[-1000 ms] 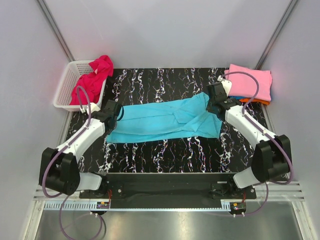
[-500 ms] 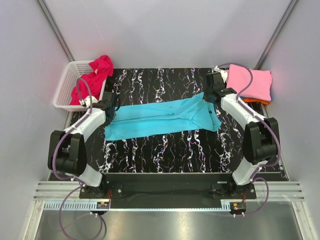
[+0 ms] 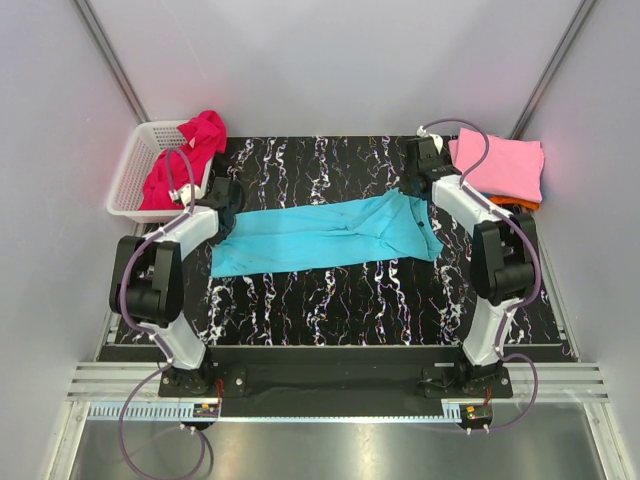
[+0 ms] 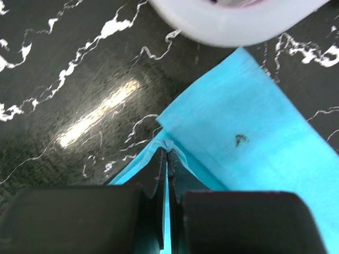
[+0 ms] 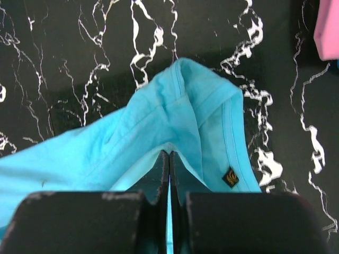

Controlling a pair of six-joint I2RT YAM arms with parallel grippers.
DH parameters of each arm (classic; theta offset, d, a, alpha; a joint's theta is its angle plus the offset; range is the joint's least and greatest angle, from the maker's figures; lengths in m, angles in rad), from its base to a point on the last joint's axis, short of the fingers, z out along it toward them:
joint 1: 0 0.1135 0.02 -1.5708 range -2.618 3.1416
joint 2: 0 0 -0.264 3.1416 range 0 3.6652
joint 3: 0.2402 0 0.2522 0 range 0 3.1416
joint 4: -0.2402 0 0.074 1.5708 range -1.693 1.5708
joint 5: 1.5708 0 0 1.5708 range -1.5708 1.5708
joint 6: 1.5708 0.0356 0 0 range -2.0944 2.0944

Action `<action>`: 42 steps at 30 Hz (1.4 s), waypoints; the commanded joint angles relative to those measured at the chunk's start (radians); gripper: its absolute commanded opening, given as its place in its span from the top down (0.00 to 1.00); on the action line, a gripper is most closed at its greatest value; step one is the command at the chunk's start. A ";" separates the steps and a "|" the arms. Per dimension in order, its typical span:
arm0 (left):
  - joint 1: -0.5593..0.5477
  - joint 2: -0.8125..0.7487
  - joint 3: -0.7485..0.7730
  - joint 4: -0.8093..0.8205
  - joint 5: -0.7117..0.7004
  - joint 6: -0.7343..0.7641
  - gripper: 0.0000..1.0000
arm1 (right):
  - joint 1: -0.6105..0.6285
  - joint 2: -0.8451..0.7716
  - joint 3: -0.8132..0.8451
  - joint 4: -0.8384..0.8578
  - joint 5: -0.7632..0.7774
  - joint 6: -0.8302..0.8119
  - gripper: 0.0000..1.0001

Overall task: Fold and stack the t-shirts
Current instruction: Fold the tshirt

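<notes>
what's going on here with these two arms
Two robot arms are folding a turquoise t-shirt on the black table. The left claw is shut on one end and the right claw on the other, the shirt lying as a long strip between them. A folded pink shirt sits far right; a magenta shirt waits in the white basket far left.

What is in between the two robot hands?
The turquoise shirt lies there. It is stretched over the table from the left gripper to the right gripper, and both are shut on it. The top view shows it best.
</notes>
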 commanded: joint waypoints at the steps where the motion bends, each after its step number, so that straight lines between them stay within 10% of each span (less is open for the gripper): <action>1: 0.010 0.028 0.064 0.062 -0.016 0.026 0.95 | -0.021 0.038 0.076 0.039 -0.043 -0.038 1.00; 3: 0.010 0.036 0.075 0.064 -0.023 0.028 0.76 | -0.027 0.064 0.094 0.040 -0.054 -0.042 0.75; 4: 0.010 0.034 0.075 0.068 -0.029 0.025 0.44 | -0.030 0.071 0.099 0.040 -0.054 -0.043 0.63; 8: 0.010 -0.003 0.049 0.108 -0.070 0.029 0.05 | -0.038 0.059 0.084 0.086 -0.064 -0.052 0.46; 15: 0.002 -0.116 -0.031 0.186 0.008 0.078 0.01 | -0.039 -0.045 0.012 0.109 -0.139 -0.029 0.48; 25: -0.047 -0.191 -0.180 0.277 0.469 0.140 0.10 | 0.028 -0.172 -0.257 0.117 -0.400 0.103 0.65; 42: -0.076 -0.277 -0.256 0.185 0.401 0.123 0.12 | 0.073 -0.077 -0.278 0.135 -0.405 0.103 0.64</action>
